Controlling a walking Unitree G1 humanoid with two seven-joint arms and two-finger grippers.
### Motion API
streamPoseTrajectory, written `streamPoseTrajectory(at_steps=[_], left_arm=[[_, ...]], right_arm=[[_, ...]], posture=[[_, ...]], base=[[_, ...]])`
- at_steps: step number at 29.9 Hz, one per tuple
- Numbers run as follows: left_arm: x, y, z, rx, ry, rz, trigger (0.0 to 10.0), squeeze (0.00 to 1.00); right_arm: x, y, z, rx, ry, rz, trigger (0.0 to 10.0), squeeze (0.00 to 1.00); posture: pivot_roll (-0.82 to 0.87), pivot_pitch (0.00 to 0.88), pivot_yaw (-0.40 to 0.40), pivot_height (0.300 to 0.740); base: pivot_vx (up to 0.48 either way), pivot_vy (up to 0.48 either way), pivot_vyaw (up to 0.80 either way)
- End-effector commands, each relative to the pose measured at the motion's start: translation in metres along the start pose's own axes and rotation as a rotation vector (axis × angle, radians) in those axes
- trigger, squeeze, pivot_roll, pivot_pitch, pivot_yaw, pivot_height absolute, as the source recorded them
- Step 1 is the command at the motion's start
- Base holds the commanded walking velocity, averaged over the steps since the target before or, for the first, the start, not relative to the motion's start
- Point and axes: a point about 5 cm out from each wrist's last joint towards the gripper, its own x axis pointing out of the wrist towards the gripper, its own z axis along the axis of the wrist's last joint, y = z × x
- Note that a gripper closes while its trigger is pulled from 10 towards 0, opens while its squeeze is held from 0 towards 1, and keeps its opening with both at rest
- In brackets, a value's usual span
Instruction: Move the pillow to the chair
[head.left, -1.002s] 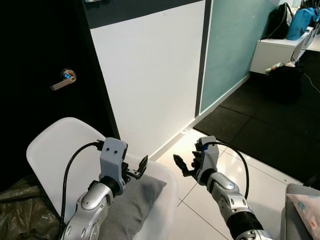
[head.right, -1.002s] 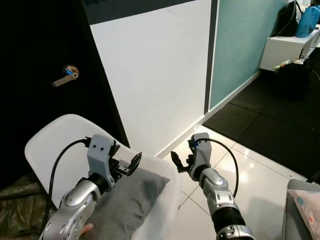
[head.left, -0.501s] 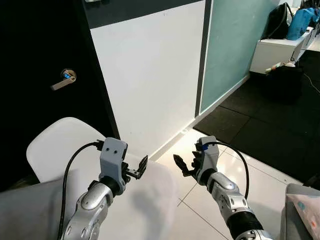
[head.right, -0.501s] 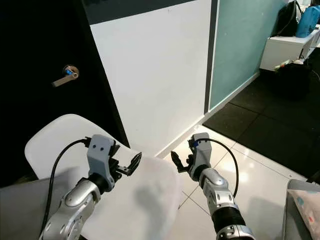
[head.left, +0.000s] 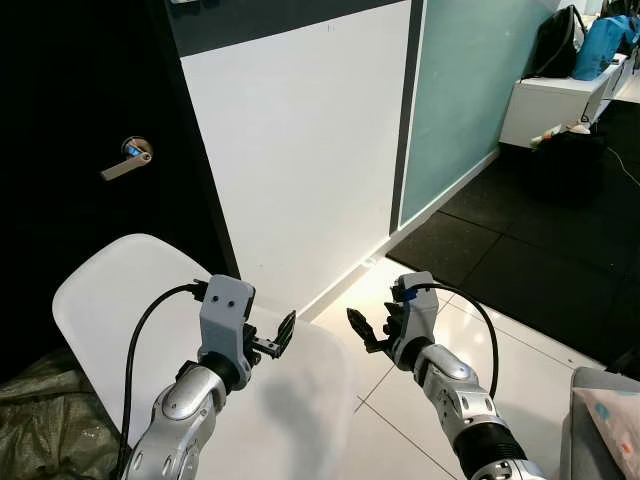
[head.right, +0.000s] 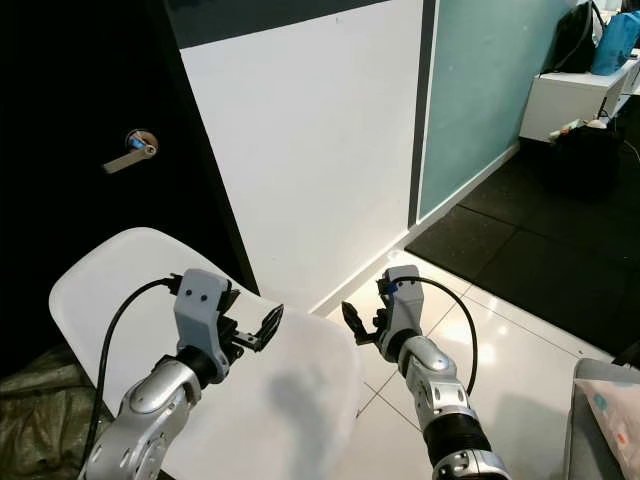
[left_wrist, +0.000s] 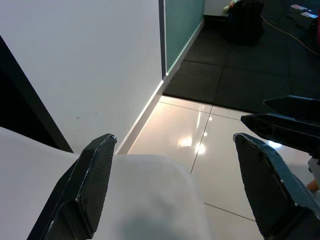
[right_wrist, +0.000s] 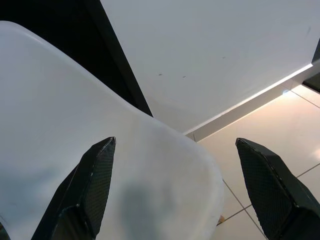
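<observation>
bright, even light | sharp focus | glare on floor tiles (left_wrist: 200, 145) | door (head.left: 70, 120) dark

We see an office-like interior: a black door (head.left: 90, 120) with lever handle (head.left: 126, 160), teal glass partition (head.left: 460, 80), glossy floor tiles (head.left: 420, 400), and a white counter (head.left: 555, 100) holding bags (head.left: 600, 45).

The white chair (head.right: 300, 400) stood against the wall; the left gripper (head.right: 262, 326) hovered open above it, the right gripper open over the floor beside it.
</observation>
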Motion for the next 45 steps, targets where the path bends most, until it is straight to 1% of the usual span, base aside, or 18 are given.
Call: streamPoseTrajectory(at_steps=[1,3,6,8,9,10,13,14,15,16,17,21,22,25,31,35,42,45], left_arm=[[-0.002,0.003,-0.004,-0.015,0.010,0.019,10.0,0.00],[-0.001,0.003,-0.004,-0.021,0.009,0.022,10.0,0.00],[-0.001,0.005,-0.003,-0.075,-0.011,0.054,10.0,0.00],[-0.001,0.005,-0.003,-0.075,-0.011,0.054,10.0,0.00],[-0.004,0.012,-0.004,-0.097,-0.014,0.093,10.0,0.00],[-0.004,0.012,-0.004,-0.097,-0.014,0.093,10.0,0.00],[-0.012,0.025,-0.013,-0.057,0.022,0.142,10.0,0.00],[-0.014,0.029,-0.017,-0.050,0.037,0.159,10.0,0.00],[-0.020,0.037,-0.024,-0.056,0.068,0.192,10.0,0.00],[-0.023,0.041,-0.028,-0.054,0.085,0.213,10.0,0.00],[-0.023,0.041,-0.028,-0.054,0.085,0.213,10.0,0.00],[-0.031,0.050,-0.037,-0.051,0.124,0.288,10.0,0.00],[-0.031,0.050,-0.037,-0.051,0.124,0.288,10.0,0.00],[-0.035,0.062,-0.044,-0.079,0.144,0.388,10.0,0.00],[-0.038,0.071,-0.049,-0.088,0.161,0.441,10.0,0.00],[-0.042,0.077,-0.055,-0.085,0.182,0.476,10.0,0.00],[-0.043,0.073,-0.063,-0.087,0.204,0.490,10.0,0.00],[-0.043,0.073,-0.066,-0.094,0.210,0.491,10.0,0.00]], right_arm=[[0.000,0.003,0.000,0.015,-0.005,0.007,10.0,0.00],[0.000,0.001,0.000,0.015,-0.002,0.005,10.0,0.00],[0.000,-0.003,0.000,0.004,0.012,0.004,10.0,0.00],[0.000,-0.003,0.000,0.004,0.012,0.004,10.0,0.00],[-0.001,-0.004,0.000,0.003,0.015,-0.007,10.0,0.00],[-0.001,-0.004,0.000,0.003,0.015,-0.007,10.0,0.00],[-0.002,-0.009,-0.001,0.015,0.018,-0.034,10.0,0.00],[-0.003,-0.011,-0.001,0.022,0.019,-0.049,10.0,0.00],[-0.006,-0.020,-0.005,-0.013,0.053,-0.093,10.0,0.00],[-0.009,-0.027,-0.008,-0.013,0.069,-0.119,10.0,0.00],[-0.009,-0.027,-0.008,-0.013,0.069,-0.119,10.0,0.00],[-0.020,-0.047,-0.017,-0.050,0.135,-0.193,10.0,0.00],[-0.020,-0.047,-0.017,-0.050,0.135,-0.193,10.0,0.00],[-0.029,-0.060,-0.028,-0.092,0.215,-0.259,10.0,0.00],[-0.033,-0.061,-0.038,-0.111,0.271,-0.273,10.0,0.00],[-0.033,-0.059,-0.046,-0.121,0.310,-0.270,10.0,0.00],[-0.032,-0.056,-0.050,-0.131,0.325,-0.252,10.0,0.00],[-0.031,-0.054,-0.049,-0.131,0.316,-0.244,10.0,0.00]], posture=[[-0.14,0.029,0.023,0.740],[-0.15,0.023,0.018,0.740],[-0.17,0.021,0.009,0.740],[-0.17,0.021,0.009,0.740],[-0.18,0.018,0.017,0.740],[-0.18,0.018,0.017,0.740],[-0.19,0.018,0.026,0.740],[-0.19,0.018,0.026,0.740],[-0.19,0.014,0.032,0.740],[-0.19,0.016,0.032,0.740],[-0.19,0.016,0.032,0.740],[-0.19,0.019,0.027,0.740],[-0.19,0.019,0.027,0.740],[-0.19,0.022,0.026,0.740],[-0.18,0.024,0.020,0.740],[-0.18,0.026,0.011,0.740],[-0.19,0.015,0.004,0.740],[-0.19,0.011,0.003,0.740]], base=[[0.000,0.000,0.00],[0.000,0.000,0.00],[0.000,0.000,0.00],[0.000,0.000,0.00],[0.000,0.000,0.00],[0.000,0.000,0.00],[0.000,0.000,0.00],[0.000,0.000,0.00],[0.000,0.000,0.00],[0.000,0.000,0.00],[0.000,0.000,0.00],[0.000,0.000,0.00],[0.000,0.000,0.00],[0.000,0.000,0.00],[0.000,0.000,0.00],[0.000,0.000,-0.65],[0.000,0.000,-0.64],[0.000,0.000,0.00]])
